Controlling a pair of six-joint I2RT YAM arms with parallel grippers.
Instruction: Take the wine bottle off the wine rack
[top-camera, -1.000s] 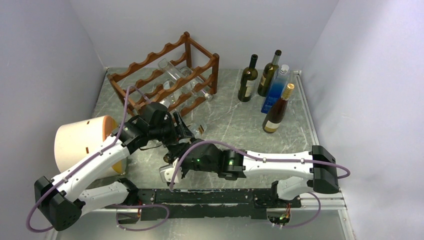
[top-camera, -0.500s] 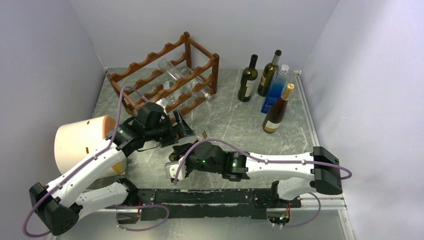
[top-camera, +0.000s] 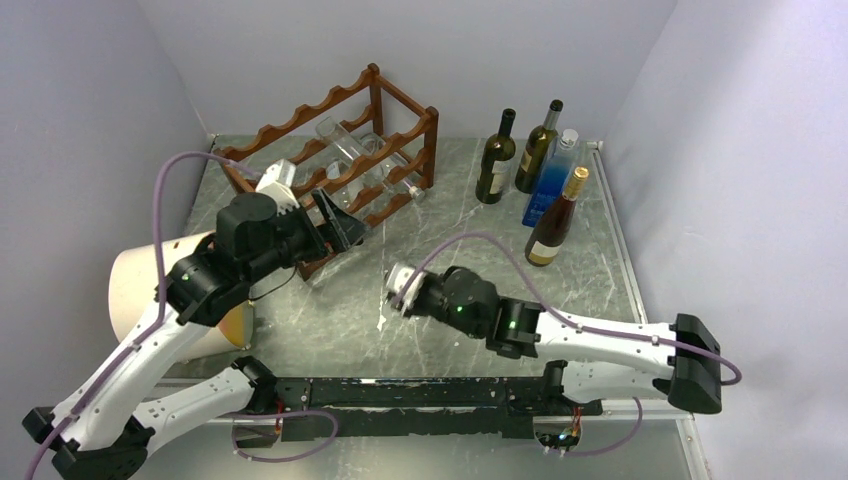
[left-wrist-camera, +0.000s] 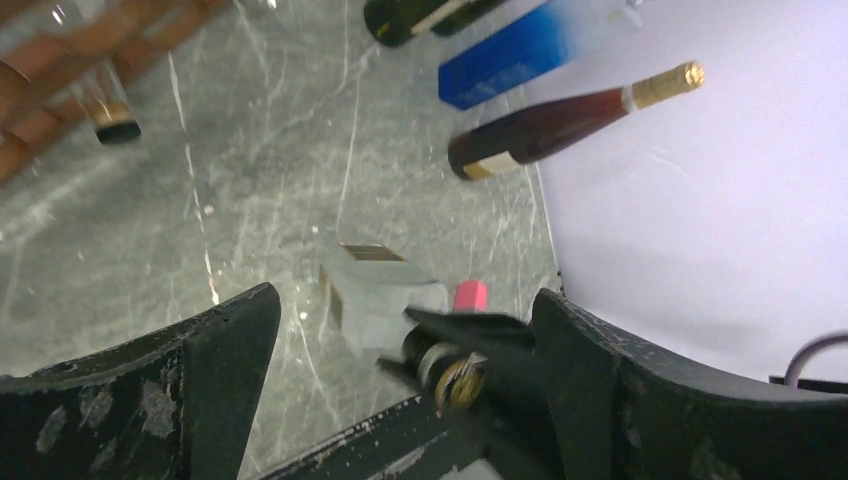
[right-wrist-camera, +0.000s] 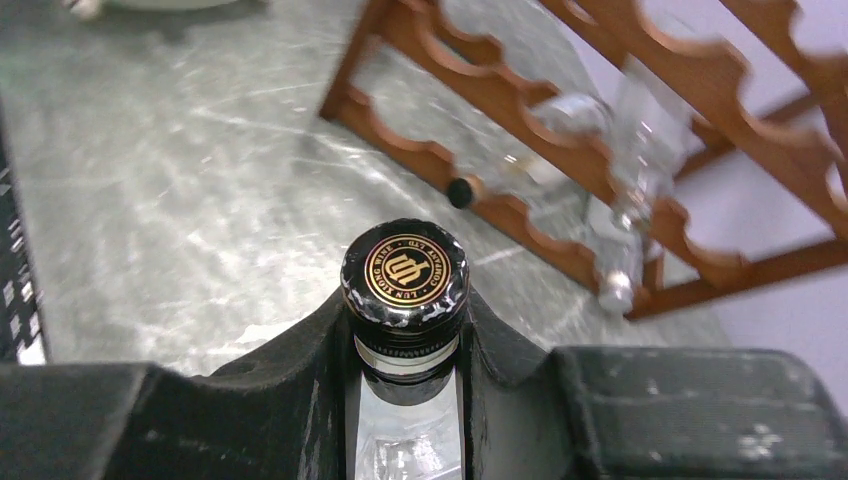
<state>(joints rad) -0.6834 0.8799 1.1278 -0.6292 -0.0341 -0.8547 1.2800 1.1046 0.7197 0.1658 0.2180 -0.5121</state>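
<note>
The wine bottle (right-wrist-camera: 405, 265) is clear glass with a black cap bearing a gold emblem. My right gripper (right-wrist-camera: 405, 312) is shut on its neck just below the cap, off the wine rack (top-camera: 300, 125). In the top view the right gripper (top-camera: 398, 290) hangs over mid-table and hides most of the bottle. My left gripper (top-camera: 335, 215) is open and holds nothing, just in front of the rack's lower rails. Through its wide jaws the left gripper (left-wrist-camera: 405, 300) looks down on the bottle (left-wrist-camera: 375, 290). Several clear bottles (top-camera: 350, 150) lie in the rack.
A dark green bottle (top-camera: 495, 155), an olive one (top-camera: 537, 148), a blue one (top-camera: 553, 180) and an amber one with a gold top (top-camera: 557, 220) stand at the back right. A tan cylinder (top-camera: 150, 285) sits at the left, under my left arm. Walls close three sides.
My left gripper has opened wide, let go and pulled back up toward the rack. The right gripper has carried the bottle rightward, away from the near edge.
</note>
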